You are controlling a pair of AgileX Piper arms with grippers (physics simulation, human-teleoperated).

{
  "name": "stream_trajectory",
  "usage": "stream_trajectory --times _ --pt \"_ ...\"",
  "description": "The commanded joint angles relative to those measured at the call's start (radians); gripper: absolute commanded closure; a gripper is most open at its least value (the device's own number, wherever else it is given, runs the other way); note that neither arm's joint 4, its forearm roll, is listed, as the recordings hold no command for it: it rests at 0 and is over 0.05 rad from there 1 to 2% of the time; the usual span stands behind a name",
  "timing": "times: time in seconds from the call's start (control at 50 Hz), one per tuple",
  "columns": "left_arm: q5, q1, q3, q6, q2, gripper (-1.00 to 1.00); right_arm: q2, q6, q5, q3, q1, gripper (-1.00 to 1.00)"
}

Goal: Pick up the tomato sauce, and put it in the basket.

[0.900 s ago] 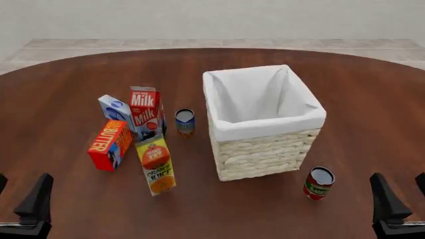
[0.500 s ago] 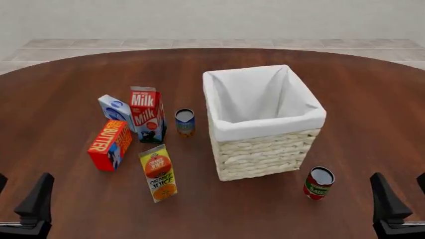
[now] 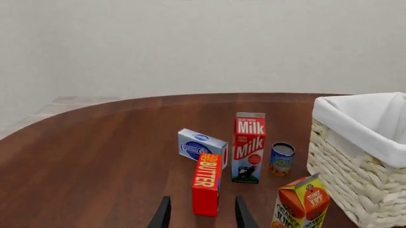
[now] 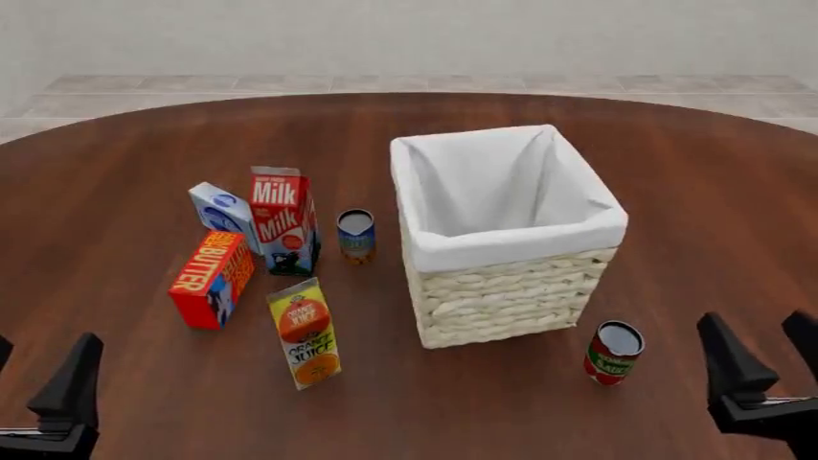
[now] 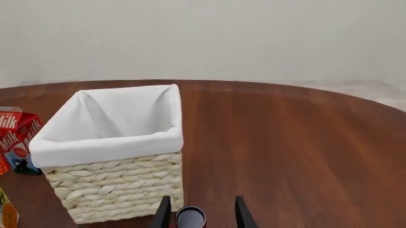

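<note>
1. Across the round wooden table (image 4: pixel 153 134), which fills nearly all I see from the front camera, everything sits on dark brown boards.
2. Right of centre stands the basket (image 4: pixel 511 287), square and woven, with its white cloth lining (image 4: pixel 492 196) folded over the rim; I see nothing inside it but cloth.
3. Left of the basket I count a cluster of cartons: the milk carton (image 4: pixel 283 220) upright, a blue-and-white box (image 4: pixel 221 213) just beside it on the left, the butter box (image 4: pixel 214 278) nearer to me, and the orange juice carton (image 4: pixel 305 333) nearest of all.
4. Between the milk carton and the basket stands a blue-and-orange can (image 4: pixel 355 236), apart from both.
5. My target, the tomato sauce (image 4: pixel 614 353), stands upright on the table just off the basket's near right corner (not touching the wicker, as far as I can tell).
6. My right gripper (image 4: pixel 764 359) sits low at the right edge with its fingers spread and nothing between them; in the right wrist view the can's silver top (image 5: pixel 190 216) shows in the gap between the finger tips.
7. My left gripper (image 4: pixel 38 369) rests at the lower left corner, fingers likewise apart and empty, pointing toward the butter box in the left wrist view.
</note>
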Motion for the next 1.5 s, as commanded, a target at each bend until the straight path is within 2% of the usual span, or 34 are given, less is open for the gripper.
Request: stream_trajectory --times 0.02,0.12,0.16,0.22,0.3,0.4,0.46,0.48,0.5,0.66,0.74,0.86,1.02,1.26,1.5 --pt "-0.004 0.002 0.001 0.005 -0.002 -1.0 0.207 0.016 0.059 -0.153 0.059 -1.0" --pt "-0.001 0.002 0.001 0.002 -0.002 -1.0 0.244 0.015 0.151 -0.247 0.093 -1.0" --pt "0.0 0.002 0.001 0.0 0.001 -1.0 0.295 0.05 0.164 -0.262 0.103 -1.0" --pt "-0.003 0.002 0.001 0.004 -0.002 -1.0 0.344 0.036 0.19 -0.281 0.126 -1.0" --pt "-0.004 0.002 0.001 0.004 -0.001 -1.0 0.447 0.074 0.244 -0.322 0.18 -1.0" --pt "-0.004 0.002 0.001 0.005 -0.002 -1.0 0.499 0.041 0.291 -0.377 0.171 -1.0" --pt "-0.002 0.002 0.001 0.003 -0.002 -1.0 0.562 0.045 0.324 -0.41 0.174 -1.0" --pt "-0.006 0.002 0.001 0.005 -0.001 -1.0 0.561 0.074 0.328 -0.413 0.187 -1.0" --pt "-0.009 0.002 -0.004 0.003 0.008 -1.0 0.577 0.043 0.34 -0.427 0.17 -1.0" --pt "-0.004 0.002 0.001 0.005 -0.002 -1.0 0.623 0.02 0.414 -0.49 0.155 -1.0" --pt "-0.003 0.002 -0.004 0.003 0.003 -1.0 0.659 -0.025 0.423 -0.51 0.121 -1.0" --pt "-0.002 0.002 0.001 0.004 -0.003 -1.0 0.721 -0.008 0.426 -0.539 0.106 -1.0" --pt "0.0 0.002 0.001 0.002 -0.001 -1.0 0.759 -0.033 0.445 -0.538 0.069 -1.0" --pt "-0.006 0.002 0.0 0.003 0.002 -1.0 0.804 -0.019 0.46 -0.523 0.066 -1.0" --pt "-0.004 0.002 0.0 0.002 0.002 -1.0 0.829 -0.043 0.473 -0.517 0.064 -1.0"
